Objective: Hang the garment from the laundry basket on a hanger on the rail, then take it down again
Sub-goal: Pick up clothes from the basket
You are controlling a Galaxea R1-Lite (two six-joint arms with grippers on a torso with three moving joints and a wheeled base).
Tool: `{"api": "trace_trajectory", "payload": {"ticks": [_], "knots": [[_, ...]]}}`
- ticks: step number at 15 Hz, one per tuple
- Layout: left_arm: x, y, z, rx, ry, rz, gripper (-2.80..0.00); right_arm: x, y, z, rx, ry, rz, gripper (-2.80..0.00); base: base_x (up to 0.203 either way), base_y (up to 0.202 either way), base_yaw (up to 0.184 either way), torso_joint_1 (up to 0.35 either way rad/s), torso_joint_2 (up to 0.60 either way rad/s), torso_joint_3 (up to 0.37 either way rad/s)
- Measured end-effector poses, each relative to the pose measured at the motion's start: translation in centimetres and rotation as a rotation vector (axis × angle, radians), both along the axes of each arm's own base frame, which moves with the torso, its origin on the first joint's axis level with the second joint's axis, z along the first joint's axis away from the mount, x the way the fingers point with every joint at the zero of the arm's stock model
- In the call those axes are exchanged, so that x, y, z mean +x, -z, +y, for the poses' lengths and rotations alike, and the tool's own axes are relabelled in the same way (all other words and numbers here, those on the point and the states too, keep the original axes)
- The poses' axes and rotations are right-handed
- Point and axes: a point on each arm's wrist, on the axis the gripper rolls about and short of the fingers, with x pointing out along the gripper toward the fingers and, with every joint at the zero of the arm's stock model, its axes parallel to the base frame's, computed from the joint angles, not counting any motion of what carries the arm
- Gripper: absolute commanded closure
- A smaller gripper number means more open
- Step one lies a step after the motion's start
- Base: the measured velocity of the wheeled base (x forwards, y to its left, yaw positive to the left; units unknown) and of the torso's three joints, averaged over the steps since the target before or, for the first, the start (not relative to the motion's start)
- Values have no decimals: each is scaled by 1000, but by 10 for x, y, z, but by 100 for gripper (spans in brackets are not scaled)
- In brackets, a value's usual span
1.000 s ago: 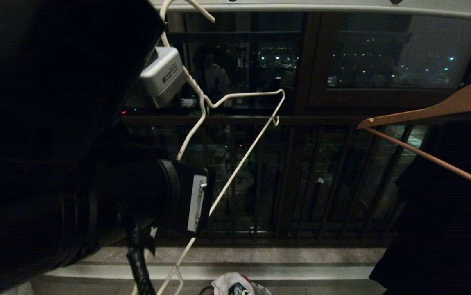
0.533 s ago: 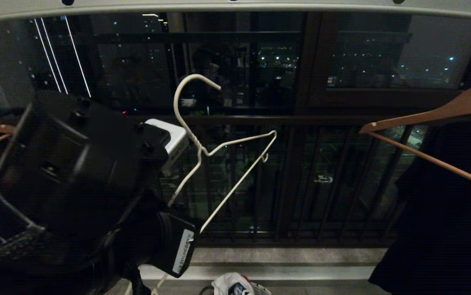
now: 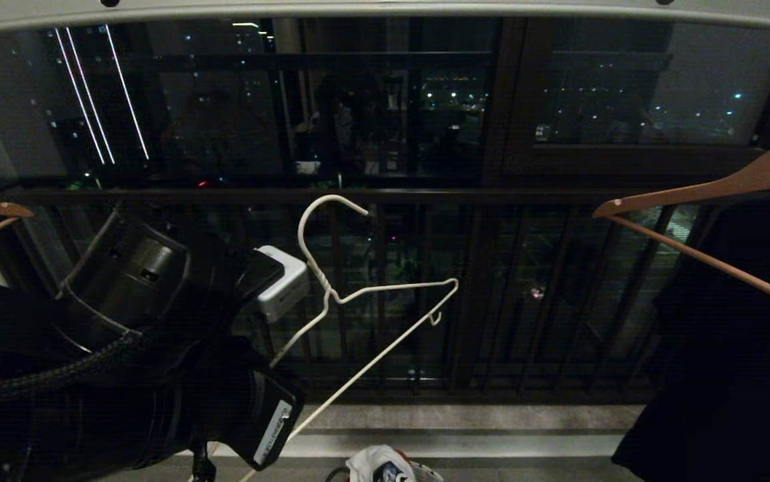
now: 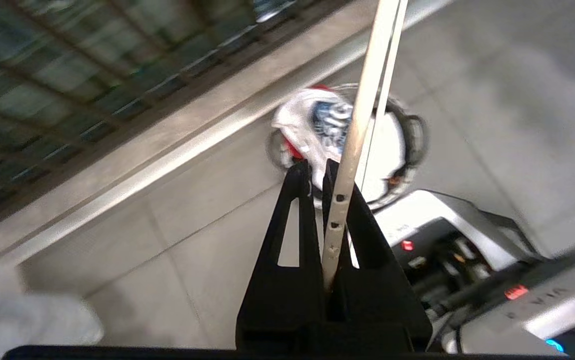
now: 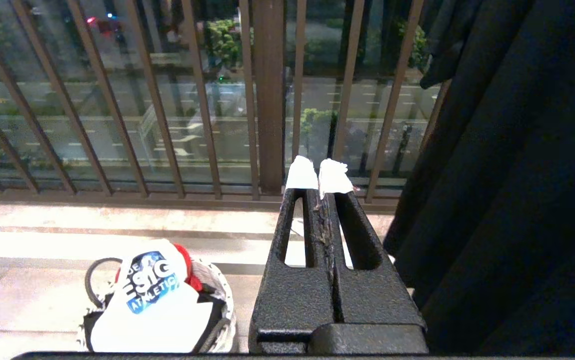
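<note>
Item: thin white wire hanger (image 3: 358, 301), off the pale grey holed rail (image 3: 385, 10), awaiting the garment.
Left gripper (image 4: 317, 170) fingers are clamping its bar; right gripper (image 5: 320, 175) is idling, closed, empty; white blue-printed T-shirt (image 5: 150, 300) is lying in white lattice laundry basket (image 5: 217, 325) on the floor. Next: likely bringing hanger to shirt.

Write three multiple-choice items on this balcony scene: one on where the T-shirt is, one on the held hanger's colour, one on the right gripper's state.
1. Where is the garment?
A. In the laundry basket
B. On the rail
C. On a wooden hanger

2. What colour is the hanger held by the left gripper?
A. Brown
B. White
C. Red

3. How is the right gripper?
A. Open
B. Shut on the garment
C. Shut and empty

A: the T-shirt lies bunched in the basket on the floor.
B: the thin wire is white.
C: its fingers meet with nothing between them.
</note>
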Motion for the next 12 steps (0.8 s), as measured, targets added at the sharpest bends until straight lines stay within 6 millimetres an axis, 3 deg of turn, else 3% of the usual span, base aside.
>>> {"api": "trace_trajectory", "payload": {"ticks": [6,12], "knots": [[9,13,7,5,96,88,0,0,0,0,0,0,0,0,0,0,0,0,0,0],[2,16,13,0,194,109,0,0,0,0,0,0,0,0,0,0,0,0,0,0]]}}
